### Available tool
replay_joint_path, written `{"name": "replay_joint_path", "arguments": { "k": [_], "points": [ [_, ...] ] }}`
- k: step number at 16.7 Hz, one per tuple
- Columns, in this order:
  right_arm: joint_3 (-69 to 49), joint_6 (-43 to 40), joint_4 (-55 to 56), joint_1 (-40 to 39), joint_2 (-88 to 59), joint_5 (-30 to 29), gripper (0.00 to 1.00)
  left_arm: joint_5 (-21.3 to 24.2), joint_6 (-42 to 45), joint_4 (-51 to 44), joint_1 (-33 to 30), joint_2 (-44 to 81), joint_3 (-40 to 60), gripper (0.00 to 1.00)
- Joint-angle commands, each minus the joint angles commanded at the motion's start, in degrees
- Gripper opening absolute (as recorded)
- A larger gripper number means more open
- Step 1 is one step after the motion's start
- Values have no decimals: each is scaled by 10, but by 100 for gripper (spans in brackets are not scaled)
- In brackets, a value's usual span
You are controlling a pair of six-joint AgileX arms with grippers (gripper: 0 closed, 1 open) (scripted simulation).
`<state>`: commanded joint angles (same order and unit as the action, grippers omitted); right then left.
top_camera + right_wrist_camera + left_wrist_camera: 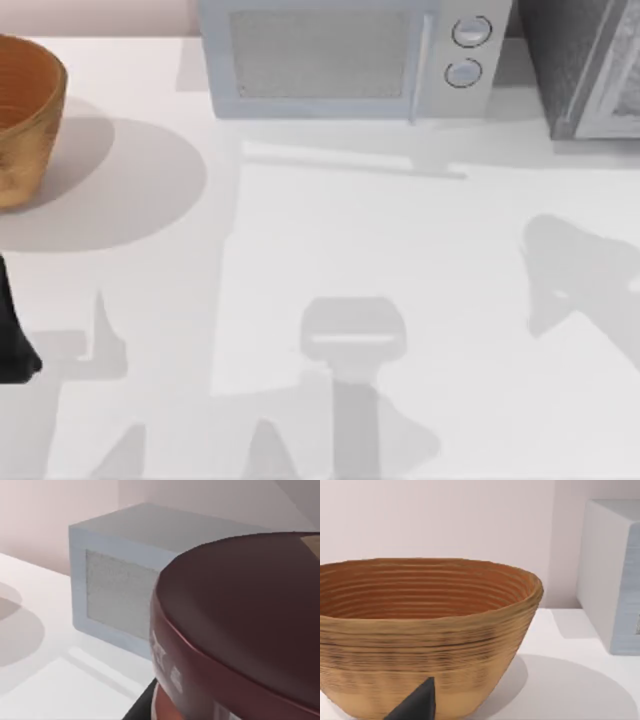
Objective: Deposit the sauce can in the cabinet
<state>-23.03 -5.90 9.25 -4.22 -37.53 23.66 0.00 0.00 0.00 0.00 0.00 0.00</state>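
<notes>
Can (240, 630): right up against the right wrist camera, maroon lid looming, a strip of label below; apparently carried by the right jaws, lifted clear of the counter (400, 250) for travel.
Right jaws: grip not visible, so open or closed cannot be told; carriage judged from the can's closeness alone.
Left arm (15, 335): dark shape parked at the counter's left edge, out of the carrying path.
Left jaws: one dark fingertip (417, 705) visible low down; state cannot be told.
Bowl (420, 635): just ahead of the left jaws, upright, hollow, resting on the counter; no part in the task.
Microwave (115, 587): beyond the can, well apart, against the back wall.
Cabinet (590, 65): grey box at the back right corner, no farther than the microwave; likely destination, can not yet inside.
</notes>
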Motion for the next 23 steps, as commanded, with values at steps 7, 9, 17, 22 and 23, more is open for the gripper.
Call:
{"name": "replay_joint_path", "arguments": {
  "k": [7, 9, 17, 22, 23],
  "points": [
    [191, 47, -77, 34, 322, -195, 0, 0, 0, 0, 0, 0, 0, 100],
    [220, 56, -89, 40, 361, -225, 0, 0, 0, 0, 0, 0, 0, 100],
    [224, 60, -93, 40, 368, -237, 0, 0, 0, 0, 0, 0, 0, 100],
    [104, 65, -126, 33, 275, -258, 0, 0, 0, 0, 0, 0, 0, 100],
    [63, 66, -138, 30, 244, -264, 0, 0, 0, 0, 0, 0, 0, 100]
  ]
}}
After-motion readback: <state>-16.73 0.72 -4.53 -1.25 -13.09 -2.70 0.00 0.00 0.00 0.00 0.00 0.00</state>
